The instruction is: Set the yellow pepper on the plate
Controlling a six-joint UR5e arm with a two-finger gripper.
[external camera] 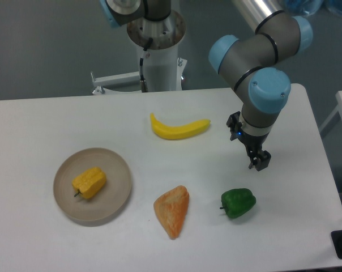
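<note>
Camera view, fixed, looking down at the surface. Pincer [260,161] hangs at right, pointing down, above the surface; nothing between its fingers. Fingers seen nearly edge-on and dark, so cannot tell whether they stand apart or together. Grey arm with blue joint caps rises from it toward upper right.

Green pepper [238,203] lies just below and left of the pincer, apart from it. Banana [179,128] lies left of the pincer, curved, ends turned up. Orange wedge-shaped piece [172,210] sits near the front, between green pepper and plate.

Yellow pepper [89,182] lies on its side in the plate [118,187], near the plate's middle, dark stem toward lower left. Plate is at left front, well apart from the pincer.

Surface [41,130] white, matte. Behind it, a white arm pedestal [159,62] and a grey wall.
</note>
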